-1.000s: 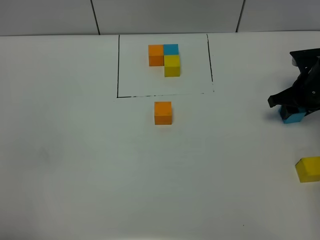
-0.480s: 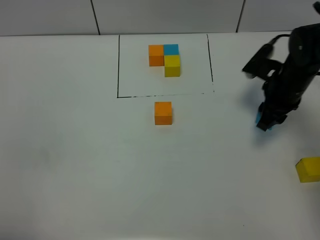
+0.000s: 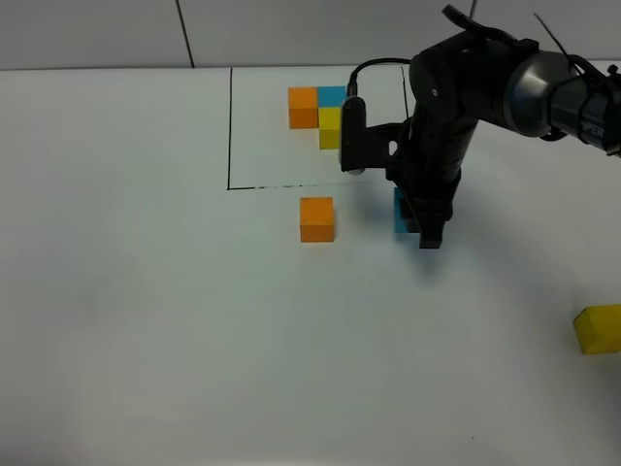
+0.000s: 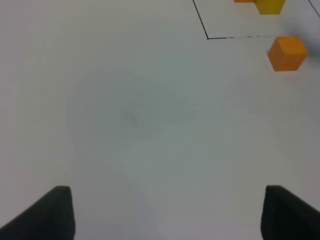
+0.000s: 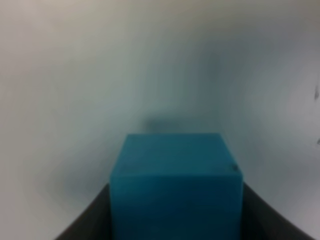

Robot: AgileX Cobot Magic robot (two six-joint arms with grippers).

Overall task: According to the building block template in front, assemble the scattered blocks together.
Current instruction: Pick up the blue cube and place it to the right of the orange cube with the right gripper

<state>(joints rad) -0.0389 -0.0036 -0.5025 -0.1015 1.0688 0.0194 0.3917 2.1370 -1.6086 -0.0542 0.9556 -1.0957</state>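
The building block template [image 3: 230, 126] is a black-lined rectangle at the back, framing joined orange, blue and yellow cubes [image 3: 320, 112]. Just in front of its front line sits the loose orange block [image 3: 316, 218], which the left wrist view also shows [image 4: 287, 52]. My right gripper [image 3: 419, 221] is shut on the sky blue block [image 3: 400, 212], a short gap to the right of the orange one. In the right wrist view the blue block [image 5: 175, 185] fills the space between the fingers. The yellow block [image 3: 597, 328] lies at the right edge. My left gripper [image 4: 167, 215] is open over bare table.
The right arm [image 3: 456, 107] reaches in from the right and covers the template's right line. The white table [image 3: 146, 320] ends at a grey tiled wall [image 3: 320, 29] behind the template.
The right arm has swung left across the table with the blue block, from the far right edge to just right of the orange block. Orange and yellow blocks stayed put.
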